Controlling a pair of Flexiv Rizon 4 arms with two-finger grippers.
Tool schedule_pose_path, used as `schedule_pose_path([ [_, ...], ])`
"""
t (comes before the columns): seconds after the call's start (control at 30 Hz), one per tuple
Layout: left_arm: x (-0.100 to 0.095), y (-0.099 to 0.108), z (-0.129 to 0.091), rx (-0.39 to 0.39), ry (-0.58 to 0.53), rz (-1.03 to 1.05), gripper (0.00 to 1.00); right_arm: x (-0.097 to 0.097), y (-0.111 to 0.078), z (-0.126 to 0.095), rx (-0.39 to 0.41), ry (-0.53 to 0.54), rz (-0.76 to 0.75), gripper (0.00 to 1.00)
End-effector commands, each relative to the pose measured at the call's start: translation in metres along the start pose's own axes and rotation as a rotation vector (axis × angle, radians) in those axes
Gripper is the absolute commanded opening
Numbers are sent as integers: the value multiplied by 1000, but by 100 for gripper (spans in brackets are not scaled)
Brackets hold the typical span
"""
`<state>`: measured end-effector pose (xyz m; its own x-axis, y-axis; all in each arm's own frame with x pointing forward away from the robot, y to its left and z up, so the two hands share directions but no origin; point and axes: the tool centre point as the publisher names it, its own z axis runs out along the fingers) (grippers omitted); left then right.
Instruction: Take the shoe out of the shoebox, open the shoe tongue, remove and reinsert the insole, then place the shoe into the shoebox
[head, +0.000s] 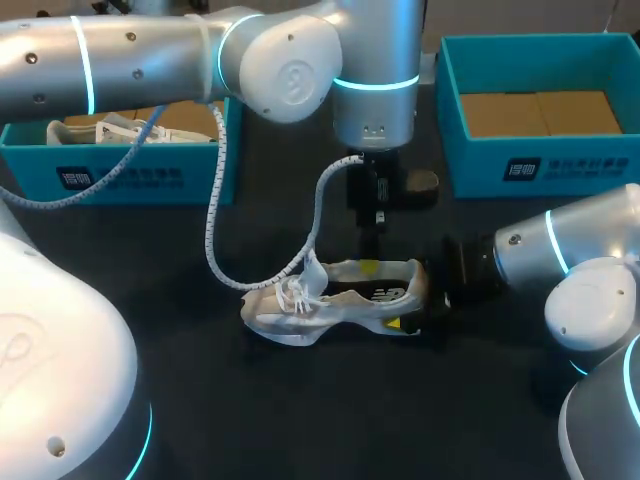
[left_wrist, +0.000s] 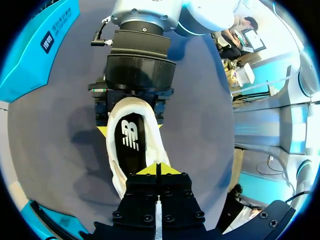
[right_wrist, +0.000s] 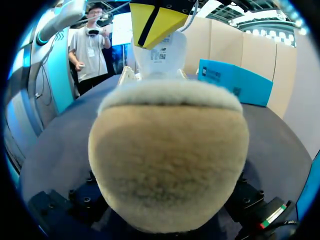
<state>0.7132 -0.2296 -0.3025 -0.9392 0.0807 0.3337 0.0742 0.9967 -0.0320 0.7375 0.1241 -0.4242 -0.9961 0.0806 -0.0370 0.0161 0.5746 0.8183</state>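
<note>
A white shoe (head: 320, 300) stands upright in the middle of the dark table. My right gripper (head: 408, 297) comes in from the right, its fingers set wide on both sides of the heel (right_wrist: 167, 160), which fills its own wrist view. My left gripper (head: 370, 266) points straight down into the shoe's opening. Its yellow tips (left_wrist: 157, 169) are pressed together. Ahead of them the dark insole (left_wrist: 131, 145) with a white logo lies inside the shoe, with my right gripper (left_wrist: 131, 127) beyond.
A blue shoebox (head: 130, 175) at the back left holds another white shoe (head: 110, 130). A second blue shoebox (head: 540, 165) at the back right has cardboard in it. A white cable (head: 215, 230) loops down from my left arm beside the shoe.
</note>
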Motion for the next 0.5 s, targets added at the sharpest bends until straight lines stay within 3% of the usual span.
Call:
schedule_pose_path([
  [0.03,0,0,0,-1,0,1,0,-1,0,3,7,-2,0,0],
  [0.5,-15,3,19,18,-59,-9,0,-1,0,3,7,-2,0,0],
])
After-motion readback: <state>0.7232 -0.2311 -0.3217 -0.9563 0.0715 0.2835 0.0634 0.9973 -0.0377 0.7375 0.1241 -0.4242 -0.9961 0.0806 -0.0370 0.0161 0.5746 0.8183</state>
